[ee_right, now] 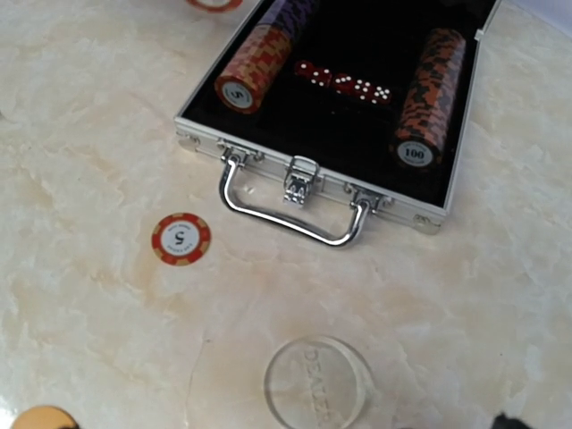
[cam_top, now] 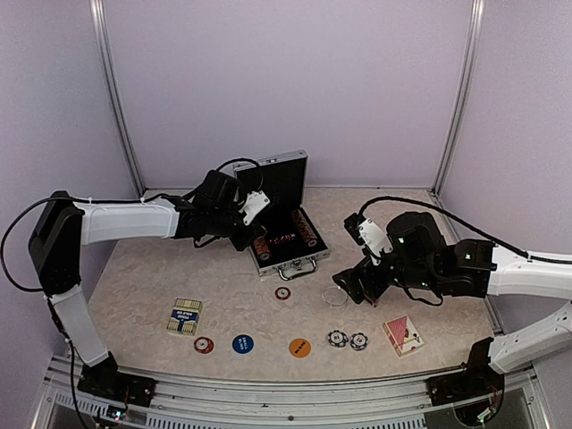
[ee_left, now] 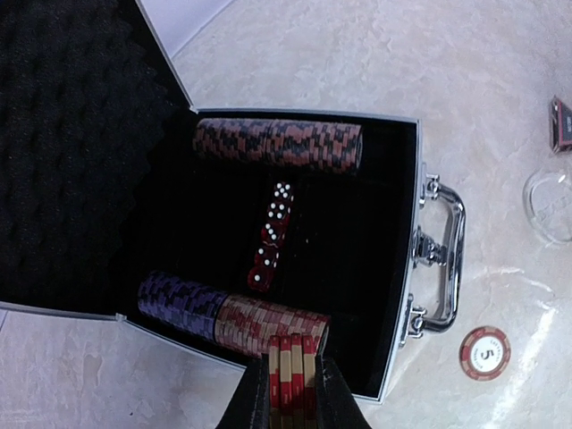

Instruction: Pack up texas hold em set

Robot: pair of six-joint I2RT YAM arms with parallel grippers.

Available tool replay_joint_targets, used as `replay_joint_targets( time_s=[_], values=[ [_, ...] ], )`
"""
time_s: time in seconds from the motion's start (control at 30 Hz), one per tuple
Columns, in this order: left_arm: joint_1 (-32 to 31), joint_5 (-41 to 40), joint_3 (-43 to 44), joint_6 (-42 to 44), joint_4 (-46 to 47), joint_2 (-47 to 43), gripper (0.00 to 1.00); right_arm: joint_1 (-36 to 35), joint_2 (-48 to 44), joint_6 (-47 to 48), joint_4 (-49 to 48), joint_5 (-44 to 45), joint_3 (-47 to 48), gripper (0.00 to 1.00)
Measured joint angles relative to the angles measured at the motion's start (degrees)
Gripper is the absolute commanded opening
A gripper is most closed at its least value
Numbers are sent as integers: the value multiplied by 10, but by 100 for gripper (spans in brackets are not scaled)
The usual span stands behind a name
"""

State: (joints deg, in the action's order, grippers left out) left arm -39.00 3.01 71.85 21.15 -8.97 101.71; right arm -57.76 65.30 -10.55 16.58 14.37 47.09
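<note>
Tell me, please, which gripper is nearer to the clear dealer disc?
Right. The right gripper hovers open just beside the clear dealer disc; the left gripper is over the open briefcase, holding red chips.

Loose red chip (ee_right: 181, 239) reads 5, clear disc (ee_right: 317, 386) DEALER, dark chip roll (ee_right: 429, 94) 100.

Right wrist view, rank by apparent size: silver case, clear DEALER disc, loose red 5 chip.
1. silver case
2. clear DEALER disc, nearer the camera, so margin unsure
3. red 5 chip
</note>
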Motion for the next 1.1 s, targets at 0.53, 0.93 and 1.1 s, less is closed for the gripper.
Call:
replay_joint_targets(
  time_s=[0.53,0.93,1.1],
  values=[
    [-29,-23,0,71,-10,52,0,2,-4,-11,-2,-7,-3,100],
    [-42,-50,0,79,-9,73,0,2,-4,-12,-6,-15,-10,100],
    [-46,-65,0,81,-5,94,2,3,-4,-12,-6,-17,-10,100]
  ],
)
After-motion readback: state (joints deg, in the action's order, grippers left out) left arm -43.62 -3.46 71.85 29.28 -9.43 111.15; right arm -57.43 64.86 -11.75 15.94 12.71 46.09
